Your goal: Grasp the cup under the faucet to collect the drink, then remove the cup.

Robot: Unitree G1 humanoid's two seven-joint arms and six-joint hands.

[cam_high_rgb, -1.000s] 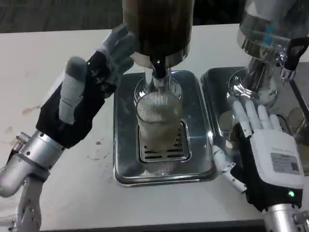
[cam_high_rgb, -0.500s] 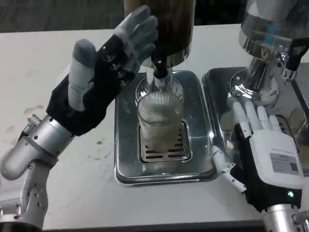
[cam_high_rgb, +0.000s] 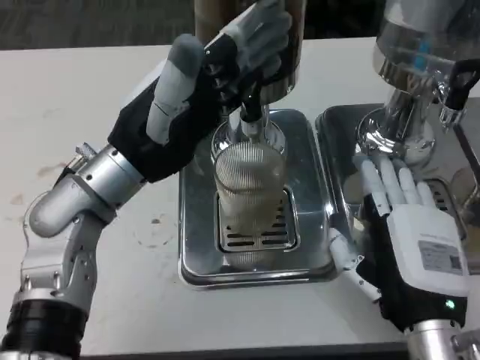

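The cup (cam_high_rgb: 250, 196) stands straight up on the metal tray (cam_high_rgb: 196, 247), right under the faucet (cam_high_rgb: 250, 112) of the brown drink tank (cam_high_rgb: 251, 37). The left hand (cam_high_rgb: 206, 90) is up at the faucet, above the cup, with its fingers spread and nothing in them. The right hand (cam_high_rgb: 409, 232) is held open above the table just right of the tray, so I think it is the nearer one to grab the cup's side.
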